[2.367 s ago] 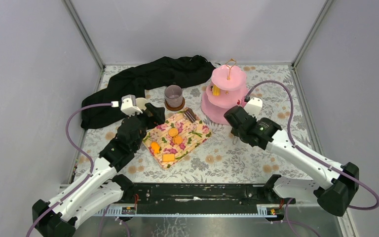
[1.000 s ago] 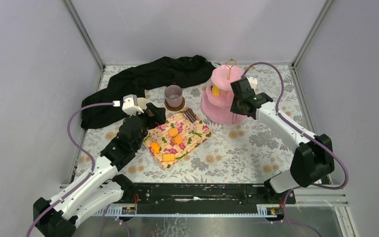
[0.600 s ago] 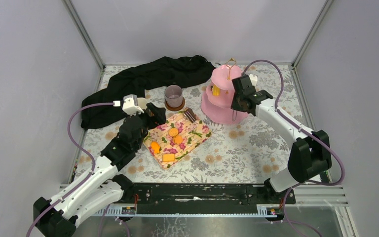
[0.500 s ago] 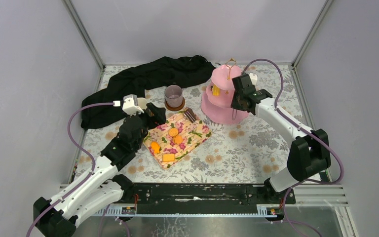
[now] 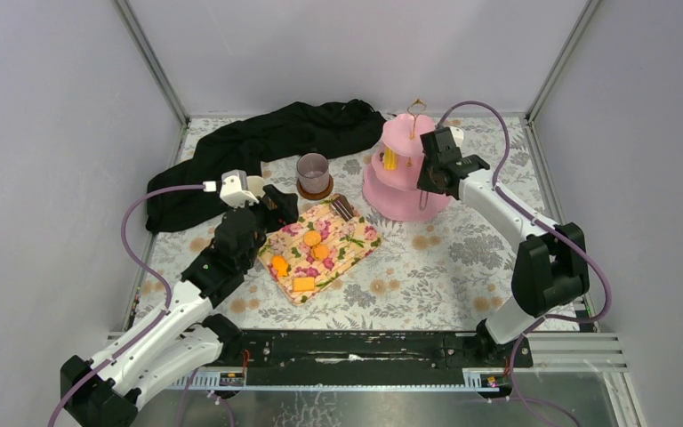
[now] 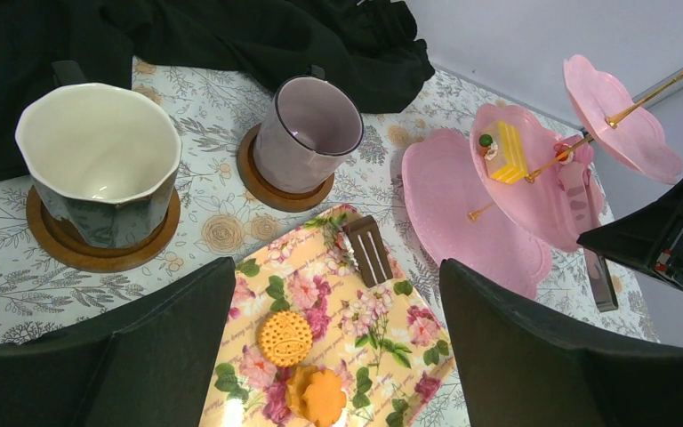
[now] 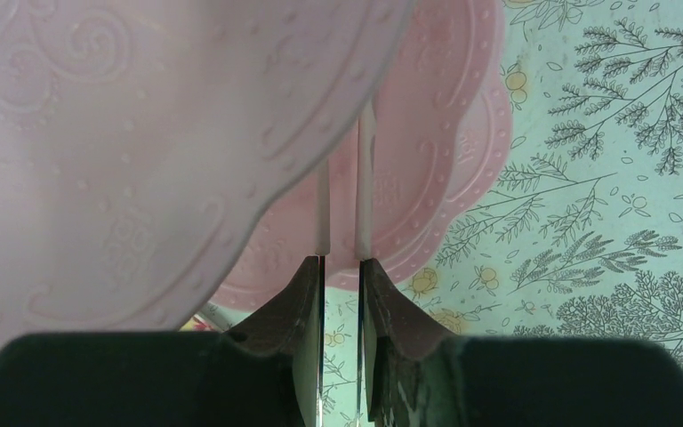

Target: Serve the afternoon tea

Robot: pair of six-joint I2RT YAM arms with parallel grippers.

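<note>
Orange biscuits [image 5: 311, 238] and a yellow square one [image 5: 303, 285] lie on the floral napkin [image 5: 356, 245], with a brown cake [image 5: 342, 207] at its far corner. The mauve-grey mug [image 5: 313, 172] and the cream-lined dark mug [image 6: 98, 165] stand on wooden coasters behind it. A yellow cake [image 5: 389, 161] sits on the middle tier of the pink stand [image 5: 391, 200]. My left gripper [image 5: 277, 203] is open and empty above the napkin's far left edge. My right gripper [image 5: 423, 203] hangs at the stand's right side, fingers [image 7: 324, 205] a slit apart, a pair of tongs between, tips hidden behind a tier.
A black cloth [image 5: 258, 147] lies bunched along the back left. The stand's gold handle [image 5: 416, 111] rises above its top tier. Grey walls close in the left, back and right. The flowered tablecloth [image 5: 427, 276] covers the table.
My right gripper has sunk a little from its place in front of the stand and swung back to the stand's right side. The left arm and the food have not moved.
</note>
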